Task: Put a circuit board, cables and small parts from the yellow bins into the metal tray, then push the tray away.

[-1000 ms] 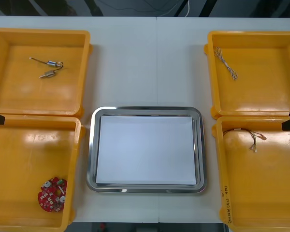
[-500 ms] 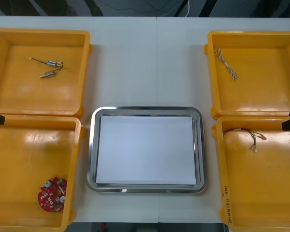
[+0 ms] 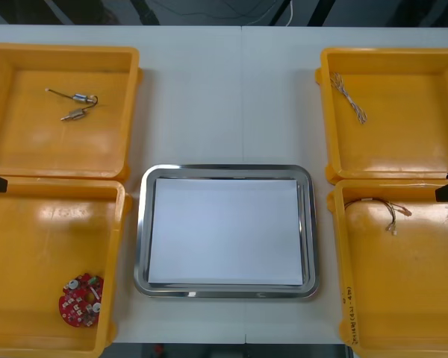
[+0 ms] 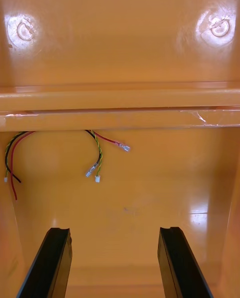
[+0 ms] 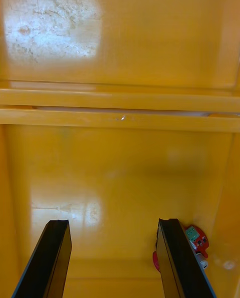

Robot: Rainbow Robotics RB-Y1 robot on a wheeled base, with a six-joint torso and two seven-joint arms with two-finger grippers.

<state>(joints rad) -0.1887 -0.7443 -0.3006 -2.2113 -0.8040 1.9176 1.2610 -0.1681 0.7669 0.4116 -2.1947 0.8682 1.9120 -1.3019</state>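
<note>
Both grippers gape wide, empty: left gripper (image 5: 112, 258) over near left bin (image 5: 120, 178), circuit board (image 5: 196, 242) just beside one finger (image 5: 176, 258); right gripper (image 4: 114, 263) over near right bin (image 4: 160, 198), red and yellow cable (image 4: 99, 154) ahead. I judge each staged for its own first pick; metal tray (image 3: 225, 292) between the bins, unloaded.

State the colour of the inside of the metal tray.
The metal tray is white inside, within a shiny silver rim; the front view shows it best.

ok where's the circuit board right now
In the front view the circuit board lies in the near yellow bin on the robot's left, toward its near corner on the metal tray side. The open left gripper hangs over that bin.
</note>
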